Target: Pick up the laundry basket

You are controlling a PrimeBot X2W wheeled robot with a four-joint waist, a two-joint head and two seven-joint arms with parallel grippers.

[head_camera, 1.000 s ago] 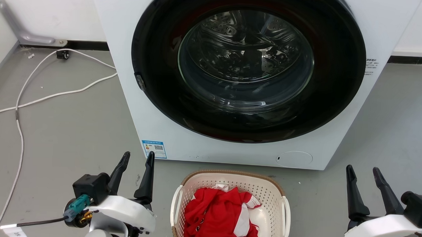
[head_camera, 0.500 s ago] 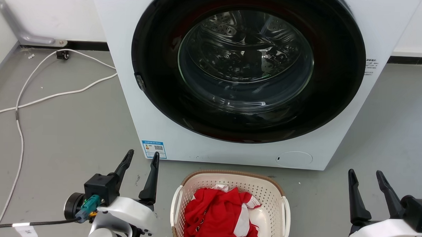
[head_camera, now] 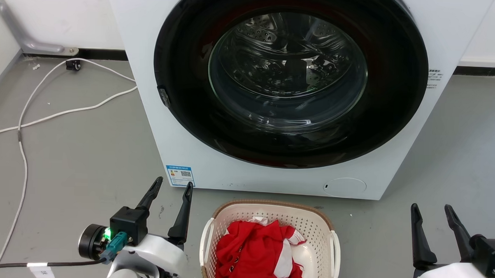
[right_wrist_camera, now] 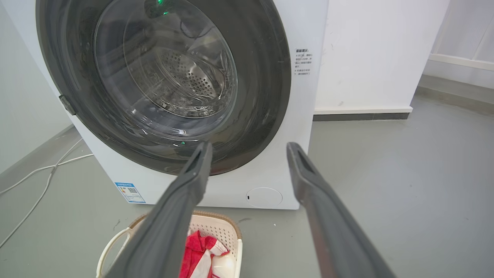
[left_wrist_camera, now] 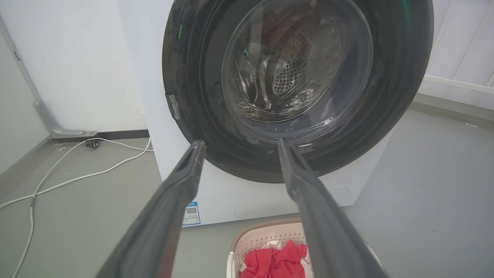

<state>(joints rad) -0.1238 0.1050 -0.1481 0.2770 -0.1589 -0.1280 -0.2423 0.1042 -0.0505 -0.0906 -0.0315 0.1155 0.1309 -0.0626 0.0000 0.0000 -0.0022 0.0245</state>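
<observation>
laundry basket (head_camera: 314, 230): is sitting on the grey floor (head_camera: 86, 158) in front of the washing machine (head_camera: 181, 153), between both grippers, touched by neither.
red cloth (head_camera: 252, 250): is lying inside it.
left gripper (head_camera: 174, 181): is hanging spread and empty, near the basket's left handle.
right gripper (head_camera: 431, 207): is hanging spread and empty, well apart from it.

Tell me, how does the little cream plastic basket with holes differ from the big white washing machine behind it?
The cream perforated laundry basket is far smaller than the white washing machine. The basket is open-topped and holds red and white cloth; the machine's round dark glass door is shut. Both stand on the grey floor.
</observation>
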